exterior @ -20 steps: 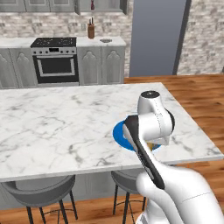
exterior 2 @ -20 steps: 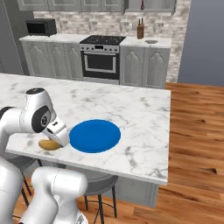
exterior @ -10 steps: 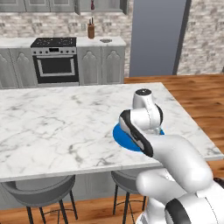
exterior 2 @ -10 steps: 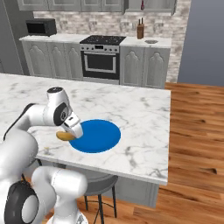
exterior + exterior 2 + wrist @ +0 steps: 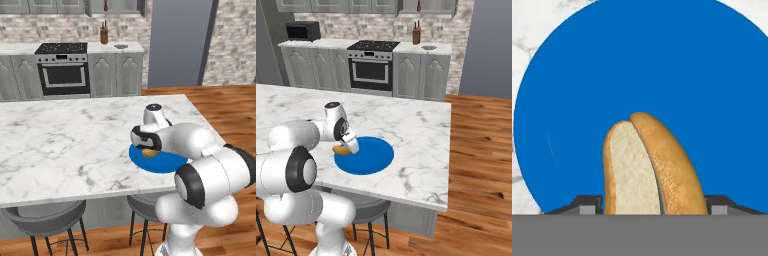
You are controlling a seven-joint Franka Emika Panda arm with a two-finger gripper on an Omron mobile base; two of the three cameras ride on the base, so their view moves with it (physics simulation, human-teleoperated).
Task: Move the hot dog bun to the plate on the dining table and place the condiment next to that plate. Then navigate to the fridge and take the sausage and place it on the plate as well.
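Since the bun has to land on the plate, the gripper is clamped on it and hovering over the plate's 9 o'clock side in the right base view, ready to drop. Bun's a small tan roll, split lengthwise, pale crumb showing, lightly speckled crust.

Marble dining table under blue plate

Grey cabinets, stove, wooden floor.
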